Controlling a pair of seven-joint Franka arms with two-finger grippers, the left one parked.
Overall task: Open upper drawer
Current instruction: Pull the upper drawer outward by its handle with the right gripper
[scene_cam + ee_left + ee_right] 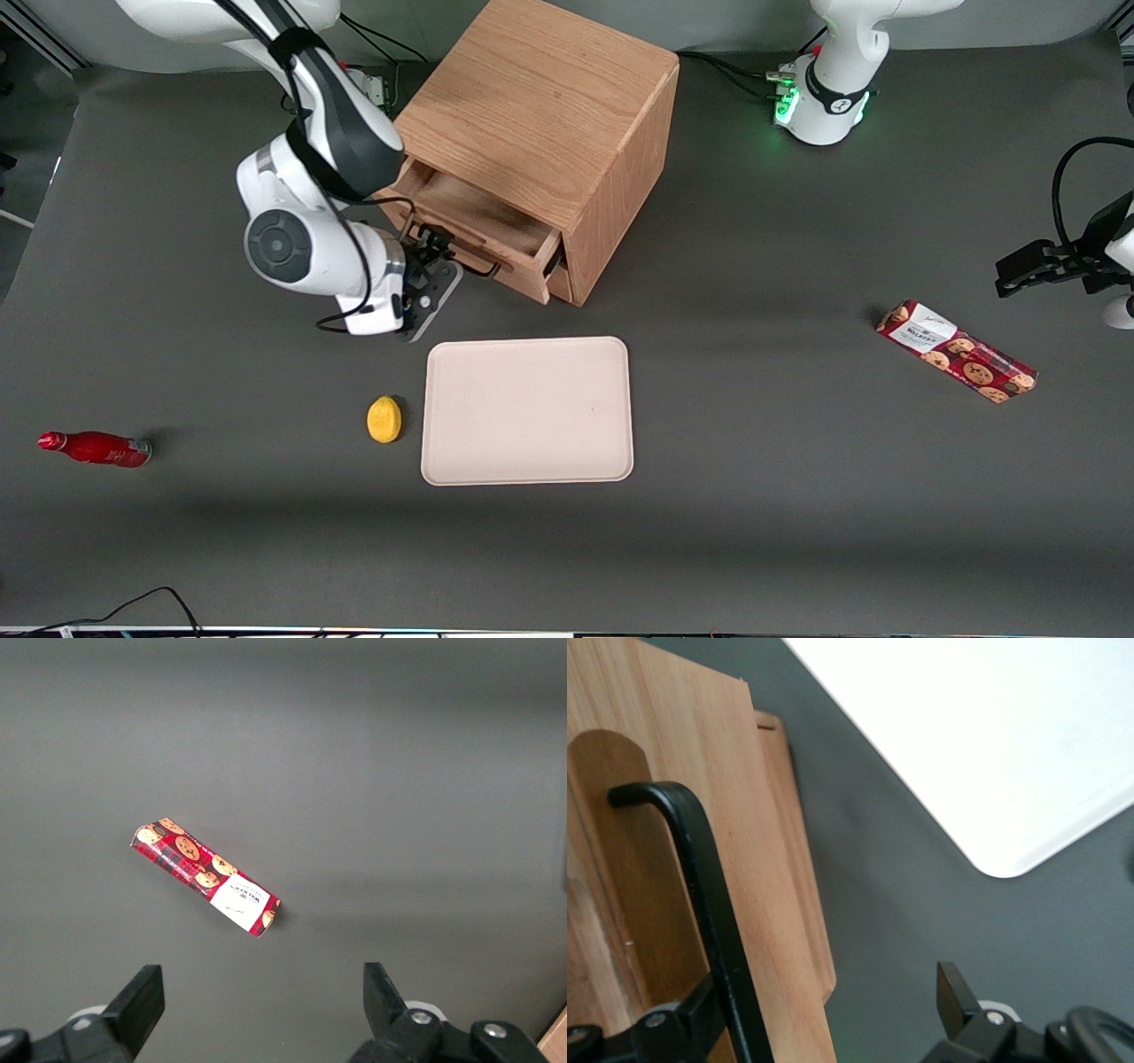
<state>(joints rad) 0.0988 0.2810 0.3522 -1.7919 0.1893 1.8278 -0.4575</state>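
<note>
The upper drawer (483,232) stood partly out of the oak cabinet (540,115). The gripper (436,257) was at its black handle (713,921), fingers spread around it; pulling straight outward seemed best.

A close look along the oak front of the upper drawer (664,815), its grain running lengthwise. A thin black bar handle (709,895) stands off the wood over a rounded, darker recess and bends at one end into the drawer front. The gripper (824,1014) is at the handle: one black finger (687,1019) sits right against the bar, the other finger (957,997) stands apart over the dark grey table (886,877), so the bar lies between them. Nearby, a pale tray (983,735) with a rounded corner rests on the table.
</note>
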